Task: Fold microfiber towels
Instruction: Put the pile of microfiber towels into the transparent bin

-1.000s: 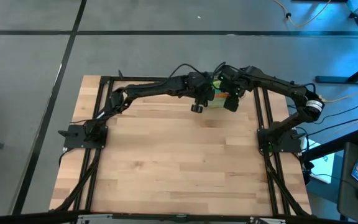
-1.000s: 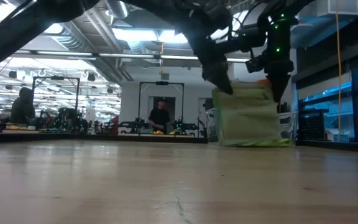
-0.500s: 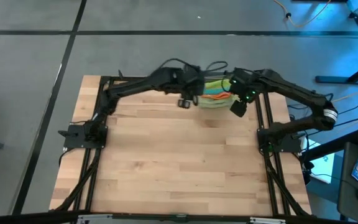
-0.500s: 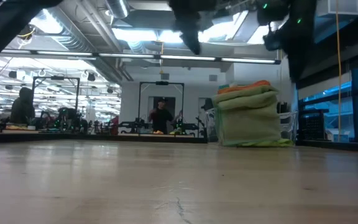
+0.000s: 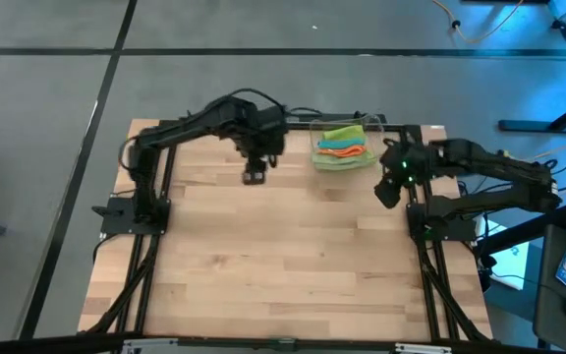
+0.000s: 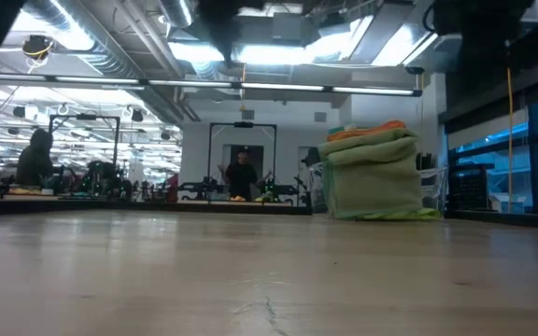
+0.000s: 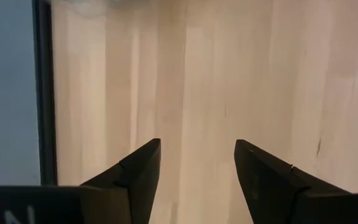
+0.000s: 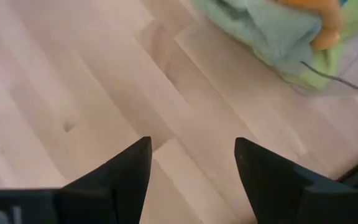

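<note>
A pile of microfiber towels point(image 5: 344, 147) lies at the table's far edge, right of centre: orange and teal cloths on top, lime and pale sage green below. In the low view the pile point(image 6: 377, 173) rests on the table, the sage cloth draping down its front. It also shows in the right wrist view point(image 8: 278, 31). My left gripper point(image 5: 254, 175) is open and empty, left of the pile, above bare wood point(image 7: 194, 93). My right gripper point(image 5: 388, 193) is open and empty, right of and nearer than the pile.
Black frame rails point(image 5: 416, 187) run along the table's left and right sides. Bare wooden tabletop point(image 5: 283, 256) fills the middle and near part. People and equipment stand in the room beyond the table point(image 6: 241, 173).
Both grippers have left the towel pile. My left gripper has gone toward the table's left edge, and my right gripper toward the right edge and a little nearer. Both have risen to the top edge of the low view. The pile has stayed on the table.
</note>
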Controlling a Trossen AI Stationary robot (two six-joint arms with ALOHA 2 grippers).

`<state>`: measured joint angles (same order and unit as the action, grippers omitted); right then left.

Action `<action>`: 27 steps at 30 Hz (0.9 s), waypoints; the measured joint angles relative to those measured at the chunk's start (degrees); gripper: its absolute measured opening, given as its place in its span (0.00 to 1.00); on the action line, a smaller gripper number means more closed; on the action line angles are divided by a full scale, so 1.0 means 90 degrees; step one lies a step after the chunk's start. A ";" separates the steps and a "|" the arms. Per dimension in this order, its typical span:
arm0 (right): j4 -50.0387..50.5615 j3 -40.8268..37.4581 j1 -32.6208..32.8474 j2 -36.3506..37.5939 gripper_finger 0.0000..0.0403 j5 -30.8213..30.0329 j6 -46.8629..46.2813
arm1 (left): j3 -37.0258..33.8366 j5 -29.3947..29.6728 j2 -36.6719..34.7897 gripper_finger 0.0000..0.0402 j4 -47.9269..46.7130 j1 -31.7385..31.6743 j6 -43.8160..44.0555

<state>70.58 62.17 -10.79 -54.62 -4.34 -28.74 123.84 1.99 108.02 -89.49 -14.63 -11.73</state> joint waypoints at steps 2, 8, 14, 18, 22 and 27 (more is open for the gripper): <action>-0.0312 -0.0461 0.0295 0.0239 0.58 -0.0281 -0.0238 | -0.0600 -0.0182 -0.0421 0.49 0.0115 -0.0298 -0.0255; -0.1871 -0.1777 0.0561 0.0482 0.58 -0.0589 0.0012 | -0.2383 -0.1975 -0.1183 0.49 0.2314 -0.1406 -0.1023; -0.3428 -0.2754 0.0764 0.0470 0.58 -0.1832 0.1467 | -0.3612 -0.1923 -0.1289 0.49 0.5476 -0.2284 -0.1595; -0.3730 -0.3006 0.0909 0.0468 0.58 -0.3491 0.2448 | -0.4153 -0.1933 -0.1224 0.49 0.7019 -0.2745 -0.0852; -0.3793 -0.2919 0.0913 0.0472 0.58 -0.4396 0.2965 | -0.4557 -0.1935 -0.1214 0.49 0.7210 -0.3053 -0.0611; -0.4273 -0.2824 0.0913 0.0475 0.58 -0.4549 0.3123 | -0.4823 -0.1817 -0.1212 0.48 0.7200 -0.3203 -0.0602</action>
<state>32.12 36.76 -2.57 -50.35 -45.28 -0.63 80.44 -14.37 97.12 -24.69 -43.45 -17.15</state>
